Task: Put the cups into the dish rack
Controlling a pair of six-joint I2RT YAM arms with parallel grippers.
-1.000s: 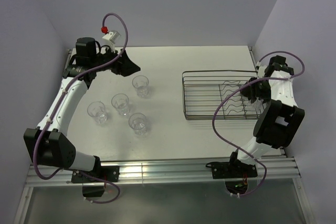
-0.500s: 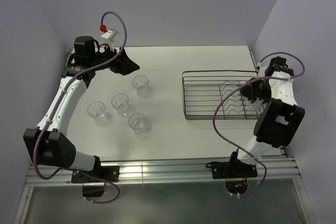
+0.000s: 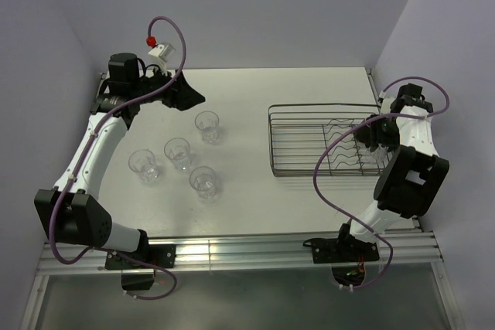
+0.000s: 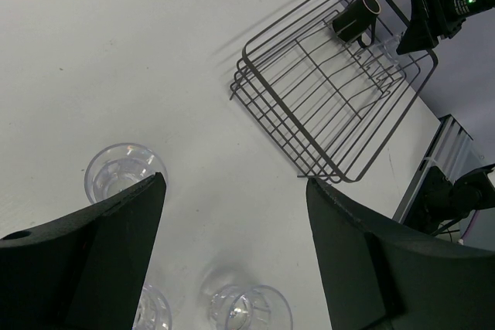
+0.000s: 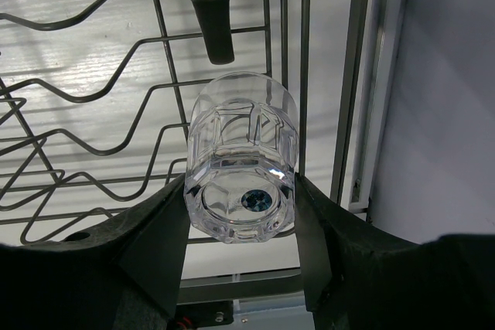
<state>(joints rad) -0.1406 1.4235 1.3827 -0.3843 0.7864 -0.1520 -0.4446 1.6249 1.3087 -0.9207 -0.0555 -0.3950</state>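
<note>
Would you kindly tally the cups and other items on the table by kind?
Dish rack: 1
Clear tumblers: 5 (four standing on the table at and; one held by the right tool)
Dark brown mug: 1 (in the rack)
Total: 7

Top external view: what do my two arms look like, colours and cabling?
The left arm and right arm have white links, black joint housings and black bases. A purple cable loops along each; the left one carries a small red marker. The left tool and right tool have broad matte black fingers.
</note>
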